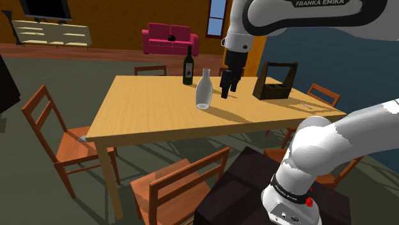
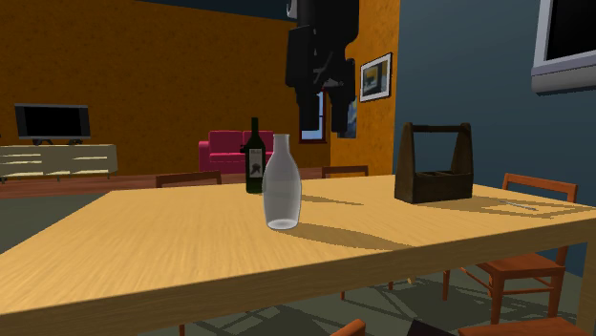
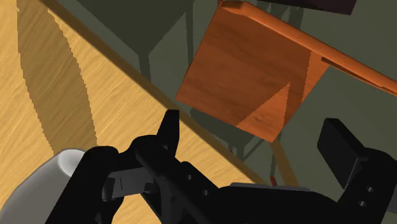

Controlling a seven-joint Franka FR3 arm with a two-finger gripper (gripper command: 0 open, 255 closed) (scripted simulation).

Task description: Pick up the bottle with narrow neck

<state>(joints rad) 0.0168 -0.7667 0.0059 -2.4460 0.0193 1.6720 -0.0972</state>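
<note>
I am in the approach step: nothing is lifted yet. The pale, see-through bottle (image 1: 203,89) stands upright near the middle of the desk (image 1: 147,108). I take it for the target because the gripper (image 1: 228,88) hangs just beside it. The dark wine bottle (image 1: 188,66) behind it also has a slim neck, so the choice is my judgement.

In the shoulder view the gripper sits to the bottle's right, above the desk, with its tips at about the height of the bottle's shoulder and not touching it. The second exterior view puts it up and to the right of the bottle's mouth.

In the wrist view the two fingers stand wide apart, so the gripper is open and holds nothing. Between them I see only the desk's edge and a wooden chair (image 3: 254,70) beyond. A pale rounded shape (image 3: 60,172), probably the bottle, lies outside the gap, next to one finger.

The next move calls for shifting sideways until the neck or body sits between the fingers, then closing. I would go gently, since a nudge from a finger could tip the bottle. The wooden caddy (image 1: 275,82) stands well clear.
</note>
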